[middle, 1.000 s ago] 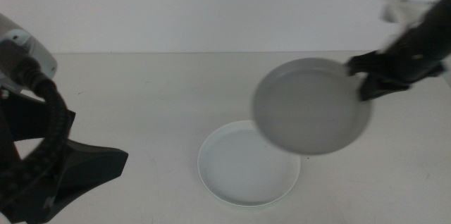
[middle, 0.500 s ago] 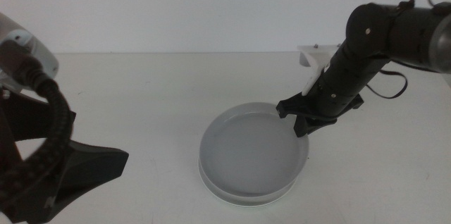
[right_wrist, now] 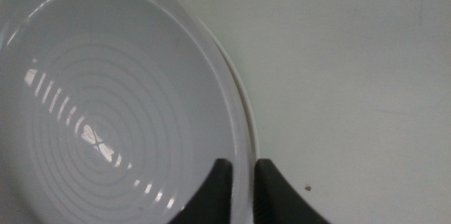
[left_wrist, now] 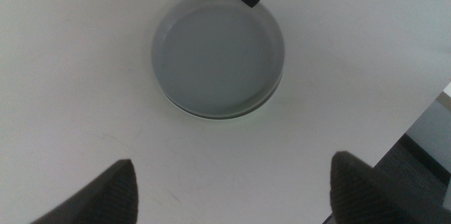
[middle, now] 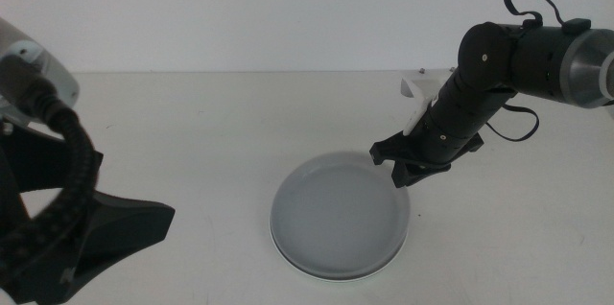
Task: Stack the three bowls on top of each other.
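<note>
Placement step: the right pincer (middle: 401, 169) grips the far-right rim of the shallow round light grey bowl (middle: 338, 217), nested in the white bowl (middle: 331, 270) mid-bench; next move, judged: release and lift clear.

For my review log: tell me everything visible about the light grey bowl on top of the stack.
The light grey bowl is round, shallow and plate-like with a low rim, smooth like plastic, with concentric rings on its floor. It lies tilted, nested on a white bowl whose rim shows beneath. The right gripper straddles its rim at the far right edge, one jaw inside, one outside.
</note>
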